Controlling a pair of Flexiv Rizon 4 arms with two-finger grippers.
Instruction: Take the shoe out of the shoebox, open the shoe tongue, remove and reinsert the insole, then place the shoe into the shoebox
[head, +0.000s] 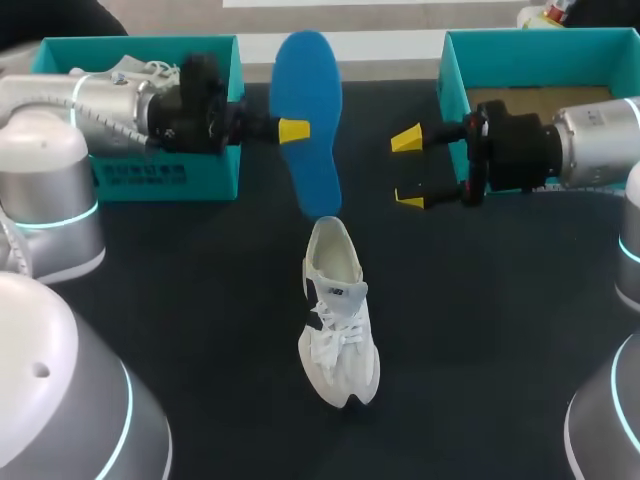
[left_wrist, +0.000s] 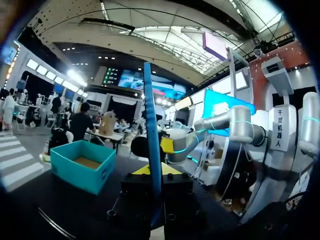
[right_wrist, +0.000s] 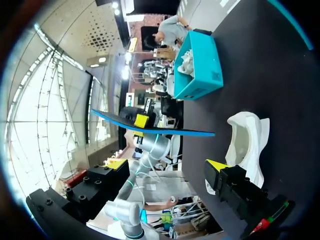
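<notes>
The blue insole (head: 308, 110) is held up in the air above the table, with my left gripper (head: 293, 130) shut on its edge. In the left wrist view the insole (left_wrist: 151, 135) stands edge-on between that gripper's (left_wrist: 152, 172) yellow tips. The white shoe (head: 338, 320) stands upright on the dark table, just below the insole's lower end. My right gripper (head: 408, 168) hangs open to the right of the insole, holding nothing. Its wrist view shows the insole (right_wrist: 155, 127) ahead of its spread fingers (right_wrist: 220, 166) and the shoe (right_wrist: 245, 145) beside them.
A teal shoebox (head: 140, 160) at the back left holds another white shoe (head: 135, 72). A second teal shoebox (head: 540, 50) at the back right shows a bare cardboard floor. My arms' grey bases (head: 60, 400) stand at the near corners.
</notes>
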